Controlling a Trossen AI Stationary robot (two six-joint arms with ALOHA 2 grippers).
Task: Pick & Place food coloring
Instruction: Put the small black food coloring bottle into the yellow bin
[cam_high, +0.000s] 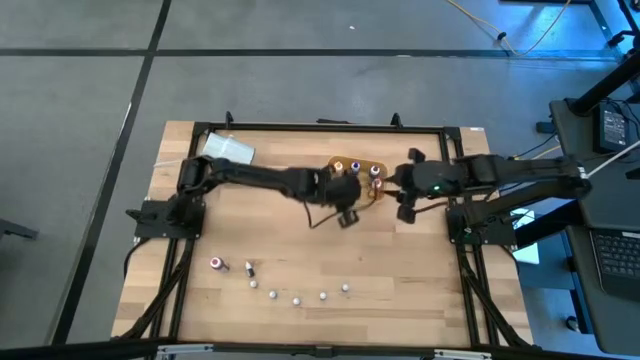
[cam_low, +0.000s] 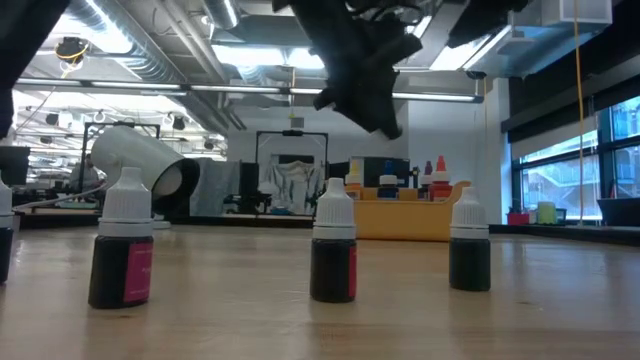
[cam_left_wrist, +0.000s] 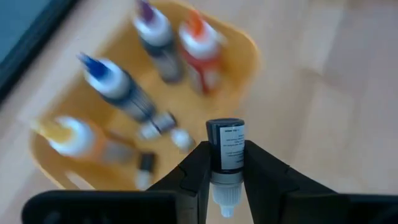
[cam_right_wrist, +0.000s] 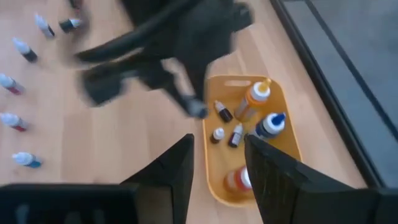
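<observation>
A small dark vial (cam_left_wrist: 226, 149) is pinched cap-up in the left pincer (cam_left_wrist: 225, 177) above the yellow tray (cam_left_wrist: 249, 46), seemingly for dropping among the bottles there, while the right pincer (cam_right_wrist: 217, 165), parted and empty, hovers beside the tray, and more vials (cam_high: 297, 297) wait on the surface (cam_high: 400, 260).

One camera hangs overhead, looking straight down on the whole table (cam_high: 400, 260). Another sits at tabletop height, level, far from the yellow tray (cam_low: 405, 220). Each wrist camera looks down onto that tray (cam_left_wrist: 56, 168) (cam_right_wrist: 277, 158) — the left closer — a landmark all four views share.
</observation>
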